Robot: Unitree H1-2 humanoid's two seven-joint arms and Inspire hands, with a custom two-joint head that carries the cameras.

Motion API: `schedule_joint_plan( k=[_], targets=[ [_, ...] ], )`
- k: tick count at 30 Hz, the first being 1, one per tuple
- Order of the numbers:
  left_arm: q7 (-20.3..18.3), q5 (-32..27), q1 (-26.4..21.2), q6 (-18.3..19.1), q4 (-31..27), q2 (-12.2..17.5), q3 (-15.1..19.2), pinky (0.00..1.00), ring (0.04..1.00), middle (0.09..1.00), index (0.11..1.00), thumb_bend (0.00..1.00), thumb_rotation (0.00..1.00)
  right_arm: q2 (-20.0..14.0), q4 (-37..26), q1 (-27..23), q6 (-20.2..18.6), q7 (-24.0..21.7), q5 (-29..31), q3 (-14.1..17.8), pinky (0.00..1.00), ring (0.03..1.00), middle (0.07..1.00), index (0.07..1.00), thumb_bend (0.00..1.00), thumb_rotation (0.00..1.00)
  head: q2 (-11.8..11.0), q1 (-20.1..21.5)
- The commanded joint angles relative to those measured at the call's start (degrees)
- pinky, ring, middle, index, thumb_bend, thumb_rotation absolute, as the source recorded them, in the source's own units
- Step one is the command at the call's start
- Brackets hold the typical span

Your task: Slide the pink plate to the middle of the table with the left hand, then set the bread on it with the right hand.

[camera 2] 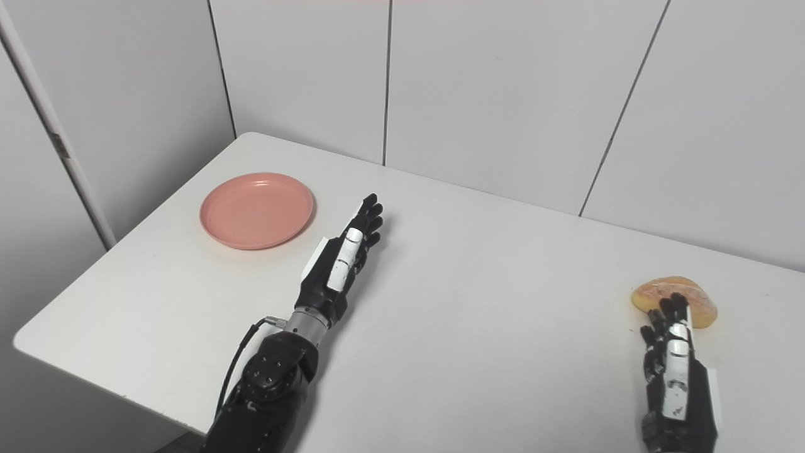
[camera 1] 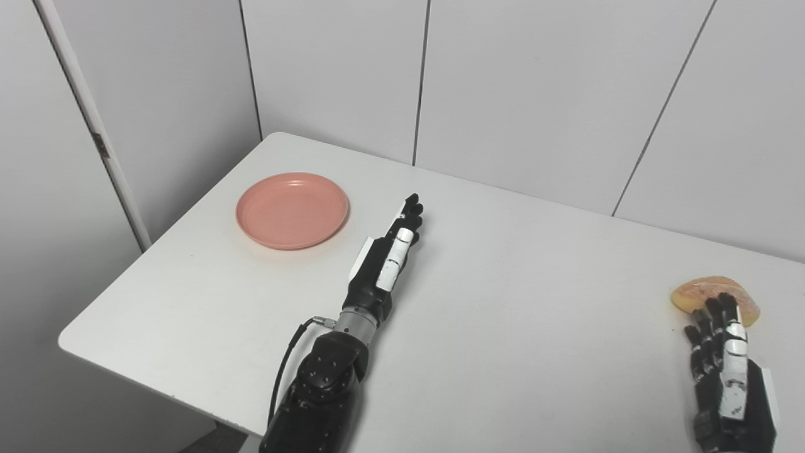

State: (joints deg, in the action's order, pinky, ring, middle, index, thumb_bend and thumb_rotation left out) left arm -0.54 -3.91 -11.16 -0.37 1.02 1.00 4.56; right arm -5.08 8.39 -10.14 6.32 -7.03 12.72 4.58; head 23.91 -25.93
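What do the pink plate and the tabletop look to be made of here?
The pink plate looks like moulded plastic or melamine: uniform salmon colour, satin finish, soft highlights on a smooth raised rim, though glazed ceramic can't be ruled out. The table appears to be white laminate or coated board: flat, matte, no grain, rounded corners.

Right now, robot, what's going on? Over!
Left hand open, right of pink plate, not touching. Right hand open, fingertips at bread. Plate empty. Nothing in the way.
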Motion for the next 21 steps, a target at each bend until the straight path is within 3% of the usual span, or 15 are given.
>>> schedule_joint_plan(
  k=[1, 6, 11, 17, 21],
  targets=[
    [0.74, -0.71, -3.22, 0.10, -3.66, 0.76, 1.01, 1.00, 1.000, 1.000, 1.000, 0.74, 1.00, 0.09, -0.46, 0.12, -0.40, -0.66, 0.43, -0.17, 1.00, 1.000, 1.000, 1.000, 0.47, 0.95, -0.21, -0.37],
    [2.80, -0.08, -4.27, 0.97, -6.84, 2.11, 3.87, 1.00, 1.000, 1.000, 1.000, 0.79, 1.00, 0.27, -1.02, 0.13, -1.04, -0.62, 0.64, -0.18, 1.00, 1.000, 1.000, 1.000, 0.44, 0.95, -0.79, -1.60],
    [3.63, -0.65, -5.09, 1.02, -7.69, 4.39, 6.52, 1.00, 1.000, 1.000, 1.000, 0.75, 1.00, 0.40, -0.59, 0.06, -0.42, -0.76, 0.91, -0.09, 1.00, 1.000, 1.000, 1.000, 0.42, 0.95, -1.53, -2.61],
    [5.82, -0.83, -6.58, 1.37, -7.99, 6.51, 10.04, 1.00, 1.000, 1.000, 1.000, 0.77, 1.00, 0.32, 1.33, -0.32, -0.17, -0.63, 1.41, 0.44, 1.00, 1.000, 1.000, 1.000, 0.54, 0.89, -1.92, -2.78],
    [7.76, -0.16, -7.81, 2.68, -7.56, 8.41, 12.22, 1.00, 1.000, 1.000, 1.000, 0.78, 1.00, 0.42, 1.06, -0.16, -0.09, -0.74, 1.49, 0.43, 1.00, 1.000, 1.000, 1.000, 0.52, 0.89, -1.99, -2.96]
  ],
)
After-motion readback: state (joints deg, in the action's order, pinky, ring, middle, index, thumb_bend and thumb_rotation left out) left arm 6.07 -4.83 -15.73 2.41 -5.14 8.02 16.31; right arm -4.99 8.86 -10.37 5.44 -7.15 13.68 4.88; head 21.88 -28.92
